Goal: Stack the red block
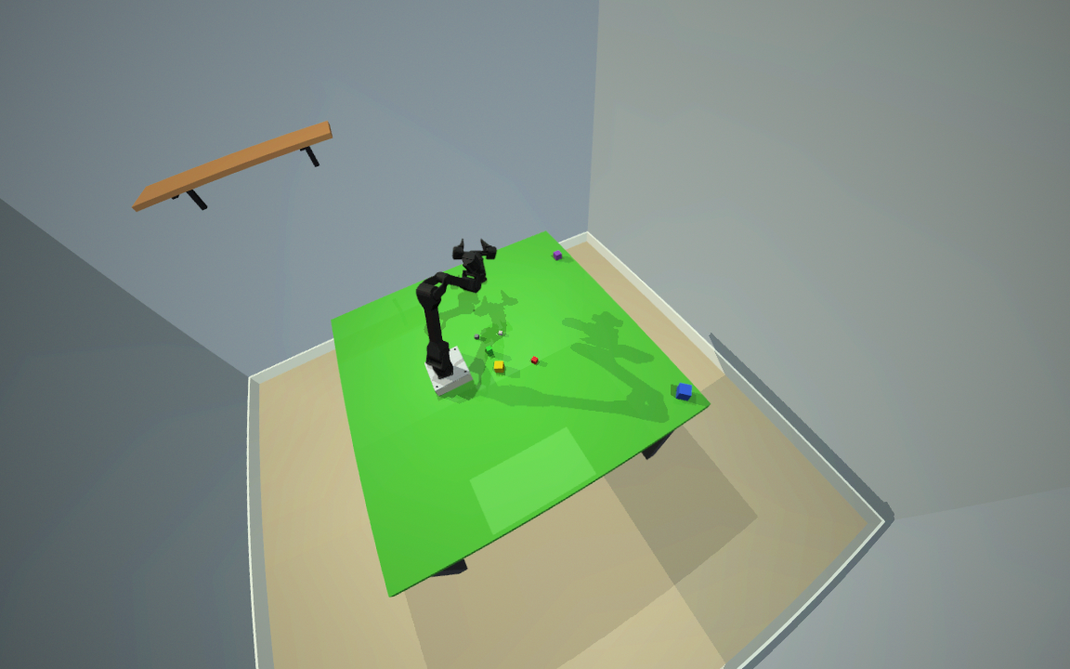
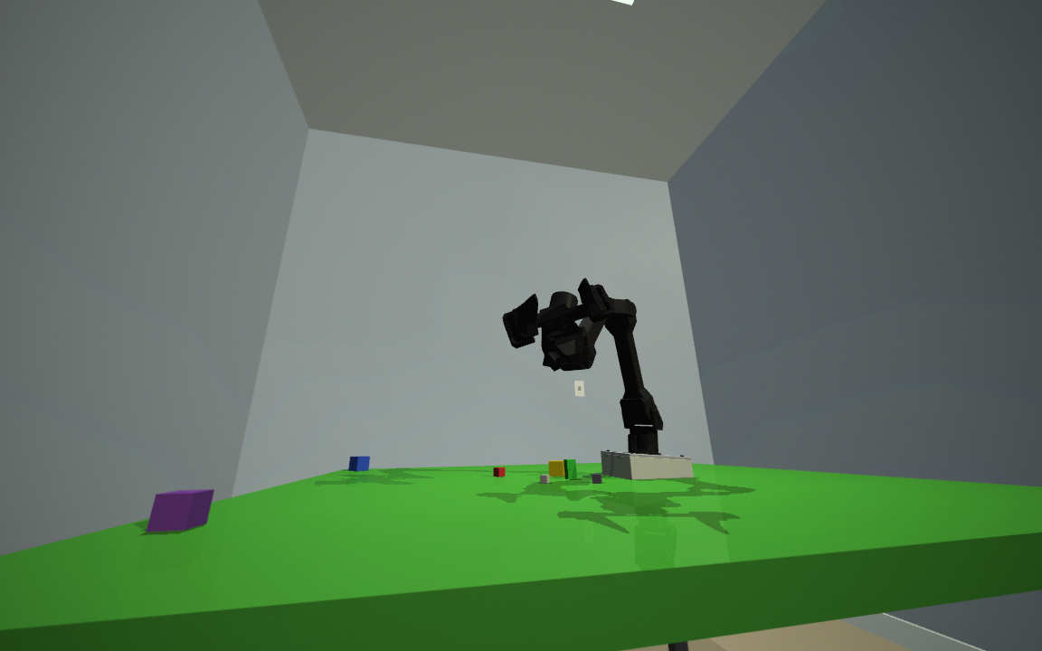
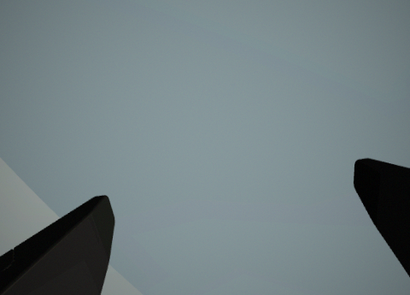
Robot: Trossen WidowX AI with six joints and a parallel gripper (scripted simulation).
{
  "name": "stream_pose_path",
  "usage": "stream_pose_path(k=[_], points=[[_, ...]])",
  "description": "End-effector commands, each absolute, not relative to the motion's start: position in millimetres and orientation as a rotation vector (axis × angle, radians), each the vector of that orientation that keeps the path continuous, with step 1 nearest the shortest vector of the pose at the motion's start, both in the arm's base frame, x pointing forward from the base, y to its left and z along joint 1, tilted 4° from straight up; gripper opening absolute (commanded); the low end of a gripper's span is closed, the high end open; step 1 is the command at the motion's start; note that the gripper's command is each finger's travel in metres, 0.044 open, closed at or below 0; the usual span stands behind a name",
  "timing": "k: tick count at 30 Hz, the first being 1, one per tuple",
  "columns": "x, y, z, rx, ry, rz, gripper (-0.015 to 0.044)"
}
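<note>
I see the gripper (image 1: 473, 246) raised high, jaws wide, nothing between them; red block (image 1: 534, 360) sits on the table (image 1: 439, 499), apart from the green tower (image 1: 489, 350) near the base

The tabletop (image 1: 439, 499) is viewed from high above and far off in the top view. It is seen from low at its edge, looking across toward the arm (image 2: 629, 363), in the exterior view. Only wall is faced, far beyond the fingers, in the wrist view.
</note>
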State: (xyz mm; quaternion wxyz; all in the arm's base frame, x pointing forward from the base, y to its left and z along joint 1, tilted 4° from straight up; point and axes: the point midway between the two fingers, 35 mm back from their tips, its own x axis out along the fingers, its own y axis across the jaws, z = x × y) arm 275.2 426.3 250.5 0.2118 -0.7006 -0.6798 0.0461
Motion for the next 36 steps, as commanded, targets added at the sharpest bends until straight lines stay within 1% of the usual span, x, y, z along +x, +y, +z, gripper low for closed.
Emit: stream_pose_path(k=[1, 2, 9, 14, 19, 26, 31, 36], points=[[278, 426, 250, -1.948, -1.878, 0.141, 0.0426], [284, 424, 247, -1.954, -1.846, 0.181, 0.044], [373, 383, 203, -1.964, -1.335, 0.633, 0.044], [424, 335, 168, -1.891, -0.915, 0.847, 0.044], [461, 277, 133, -1.764, -0.487, 0.97, 0.044], [481, 183, 94, -1.53, 0.08, 0.994, 0.044], [480, 146, 79, -1.419, 0.297, 0.979, 0.044], [469, 86, 57, -1.211, 0.648, 0.929, 0.044]])
